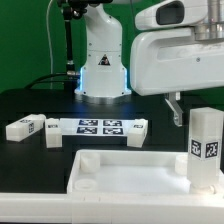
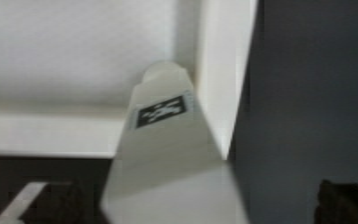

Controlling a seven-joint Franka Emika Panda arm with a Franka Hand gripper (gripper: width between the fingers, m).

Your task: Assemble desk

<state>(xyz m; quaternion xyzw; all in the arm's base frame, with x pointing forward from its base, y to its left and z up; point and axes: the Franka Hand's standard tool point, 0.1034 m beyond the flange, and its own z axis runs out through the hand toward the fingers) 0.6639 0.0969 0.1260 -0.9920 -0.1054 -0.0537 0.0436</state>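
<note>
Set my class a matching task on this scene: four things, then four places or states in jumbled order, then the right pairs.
Things
1 gripper
2 marker board
3 tabletop
4 leg farthest to the exterior view's right

States
A upright
B has a raised rim
C open
D lies flat beyond the tabletop

Pairs: 1-C, 2-D, 3-B, 4-A

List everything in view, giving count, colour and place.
large white plastic rectangular tabletop with raised rim: one, white, foreground of the table.
white square-section block legs: four, white; one upright at the tabletop's end on the exterior view's right, three lying beside the marker board.
marker board: one, white, behind the tabletop.
black table: one, black, under everything.
robot arm: one, white, base at rear.
jaws: one pair, dark, open.
</note>
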